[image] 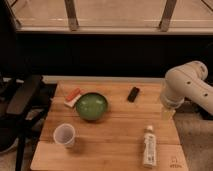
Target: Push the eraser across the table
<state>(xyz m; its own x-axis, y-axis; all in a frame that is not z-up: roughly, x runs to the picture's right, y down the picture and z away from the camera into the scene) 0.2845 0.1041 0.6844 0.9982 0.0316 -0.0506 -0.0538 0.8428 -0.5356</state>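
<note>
The eraser is a small flat black block lying on the far part of the light wooden table, right of centre. My white arm comes in from the right. My gripper hangs at the table's right edge, to the right of the eraser and a little nearer, apart from it.
A green bowl sits left of the eraser. An orange-and-white oblong item lies beyond the bowl's left side. A white cup stands near the front left. A white tube lies front right. A dark chair stands left of the table.
</note>
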